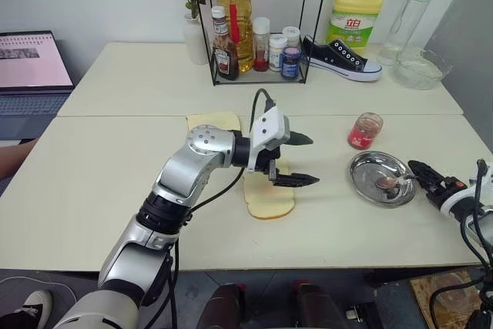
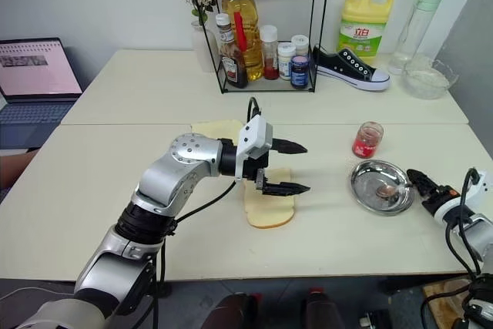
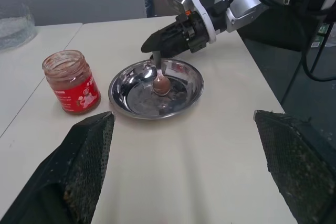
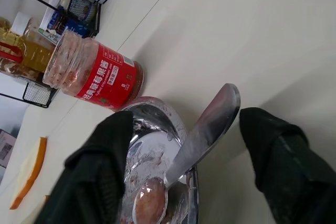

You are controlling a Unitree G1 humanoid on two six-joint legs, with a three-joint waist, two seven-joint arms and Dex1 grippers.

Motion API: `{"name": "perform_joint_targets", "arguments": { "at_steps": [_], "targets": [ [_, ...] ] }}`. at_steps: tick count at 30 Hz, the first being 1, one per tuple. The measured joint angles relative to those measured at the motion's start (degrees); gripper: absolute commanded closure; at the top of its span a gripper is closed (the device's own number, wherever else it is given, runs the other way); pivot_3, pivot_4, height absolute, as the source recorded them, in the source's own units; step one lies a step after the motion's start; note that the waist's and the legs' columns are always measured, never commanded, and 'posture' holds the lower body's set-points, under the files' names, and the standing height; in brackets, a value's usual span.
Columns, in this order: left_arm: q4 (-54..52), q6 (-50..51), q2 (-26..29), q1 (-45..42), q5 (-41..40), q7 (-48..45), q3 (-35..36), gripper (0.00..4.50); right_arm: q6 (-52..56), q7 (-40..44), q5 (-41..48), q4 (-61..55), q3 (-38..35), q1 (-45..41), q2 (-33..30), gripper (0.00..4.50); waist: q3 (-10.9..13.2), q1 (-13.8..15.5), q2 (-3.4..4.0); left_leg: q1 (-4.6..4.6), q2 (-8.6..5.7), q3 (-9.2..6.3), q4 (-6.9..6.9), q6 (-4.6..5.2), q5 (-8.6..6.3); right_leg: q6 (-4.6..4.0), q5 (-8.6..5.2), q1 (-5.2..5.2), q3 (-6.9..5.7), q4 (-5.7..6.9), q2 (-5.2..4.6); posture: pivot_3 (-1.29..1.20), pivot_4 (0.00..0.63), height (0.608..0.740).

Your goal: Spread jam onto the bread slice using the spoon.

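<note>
Left arm and its cable across the tabletop (image 1: 100, 182) at 9 o'clock of the bread slice (image 1: 269, 199). Above the slice, left gripper (image 1: 304, 161) hovering with 2 fingers spread, blocking approach from overhead. At 3 o'clock, round steel dish (image 1: 381, 179) with spoon (image 3: 160, 77) inside, handle between the right gripper (image 1: 416, 171) fingers. At 1 o'clock, open jam jar (image 1: 365, 130) just beside the dish. At 12 o'clock, wire rack (image 1: 258, 52) of bottles, well apart.

Silver spoon (image 4: 202, 129), perhaps reddish-brown jam (image 4: 149, 199); pale yellow bread slice (image 1: 269, 199).
</note>
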Motion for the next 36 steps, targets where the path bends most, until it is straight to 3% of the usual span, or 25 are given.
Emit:
{"name": "perform_joint_targets", "arguments": {
  "at_steps": [6, 7, 17, 23, 28, 36],
  "targets": [
    [0.0, 0.0, 0.0, 0.0, 0.0, 0.1, 0.0, 0.07, -0.5, 0.0, 0.1, 0.2, -1.0, -0.2, 0.4, 4.37, 0.0, 0.0, 0.0, 0.0, 0.0, 0.0, 0.0, 0.0, 0.0, 0.0, 0.0, 0.0, 0.0, 0.0, 0.0, 0.0, 0.15, 0.74],
    [0.0, 0.1, 0.1, 0.0, 0.0, 0.1, 0.0, 0.07, -0.6, 1.0, 1.1, -0.1, -1.3, -0.8, 0.5, 4.44, 0.0, 0.0, 0.01, 0.03, 0.0, 0.0, 0.0, 0.0, 0.0, 0.0, 0.0, 0.02, -0.01, 0.0, 0.0, 0.0, 0.15, 0.74],
    [-0.2, 0.0, 0.1, 0.0, 0.0, 0.7, 0.0, 0.07, -0.8, -0.3, 1.8, -2.7, -2.8, -0.1, 0.8, 4.44, 0.0, 0.0, 0.01, 0.05, 0.0, -0.02, -0.01, 0.0, 0.0, 0.0, 0.0, 0.06, -0.01, -0.02, 0.0, 0.0, 0.15, 0.74],
    [0.6, -1.0, 1.1, 0.0, -0.4, 0.8, 2.3, 0.07, 0.8, -0.2, 1.6, -21.3, 3.6, 1.5, -2.5, 4.44, 0.0, -0.3, 0.26, 0.01, 0.02, 0.03, -0.03, 0.0, 0.0, 0.01, 0.0, -0.05, -0.03, 0.01, 0.0, 0.0, 0.15, 0.74],
    [7.4, -6.4, -0.1, -1.5, 0.9, 3.5, 5.2, 0.07, -2.3, 0.0, -3.6, -28.1, 9.2, -6.8, -8.1, 4.44, 0.1, -0.1, 0.23, 0.01, -0.02, 0.0, 0.0, 0.0, 0.0, 0.02, 0.0, -0.02, -0.12, -0.02, 0.0, 0.0, 0.15, 0.74],
    [20.5, -15.6, -7.3, -6.8, 4.6, 9.1, 6.2, 0.07, -17.5, 2.3, -19.6, -16.8, 21.2, -20.0, -6.6, 4.44, 0.1, 0.2, 0.17, -0.22, -0.08, 0.04, 0.0, -0.01, 0.0, 0.02, 0.0, -0.25, -0.13, -0.07, -0.05, 0.0, 0.15, 0.74]
  ]
}}
